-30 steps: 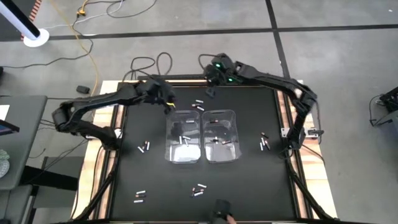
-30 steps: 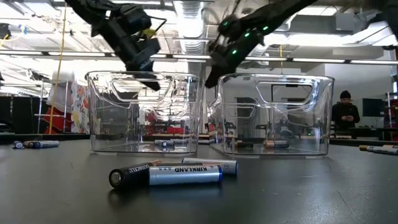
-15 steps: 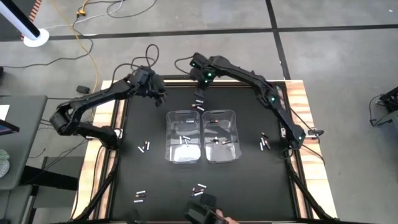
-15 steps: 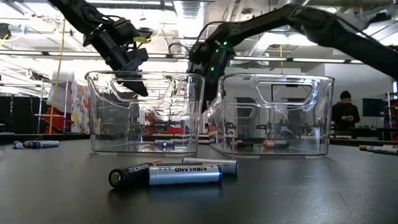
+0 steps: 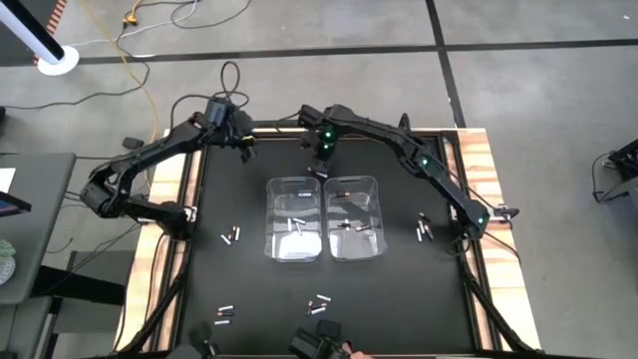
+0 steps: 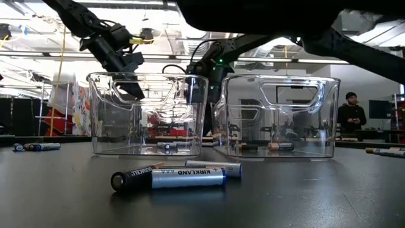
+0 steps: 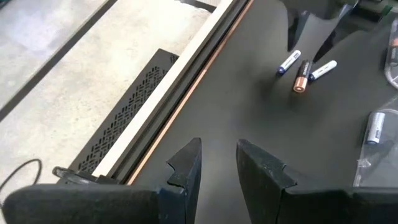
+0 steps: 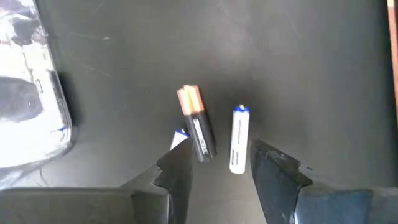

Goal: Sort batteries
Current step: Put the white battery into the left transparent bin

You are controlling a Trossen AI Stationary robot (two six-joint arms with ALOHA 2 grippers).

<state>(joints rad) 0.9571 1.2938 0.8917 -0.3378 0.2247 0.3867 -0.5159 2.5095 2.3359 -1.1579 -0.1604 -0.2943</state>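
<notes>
Hovering over the desk [image 5: 249, 299] past the far-left corner of the left bin [image 5: 293, 217], the left tool [image 7: 217, 163] carries nothing; its fingers [image 7: 186, 167] stand a narrow gap apart over bare black mat near the desk's edge rail.

Left bin: two white batteries [image 5: 294, 223] on its floor, near the middle. Right bin [image 5: 353, 215], touching or just beside the left bin: a dark battery [image 5: 348, 226] near its middle.

Right tool [image 8: 214, 163] sits low just beyond the bins' far ends, between the two of them, fingers [image 8: 277, 171] spread apart. A dark copper-ended battery [image 8: 197, 132] and a white blue-tipped battery [image 8: 239, 148] lie between the fingers, with a third white one [image 8: 178, 139] partly hidden by one finger. None is gripped.

Loose batteries elsewhere: three left of the left bin [image 5: 231, 235], a cluster right of the right bin [image 5: 422, 228], and two clusters [image 5: 318, 304] on the near side of the bins.
</notes>
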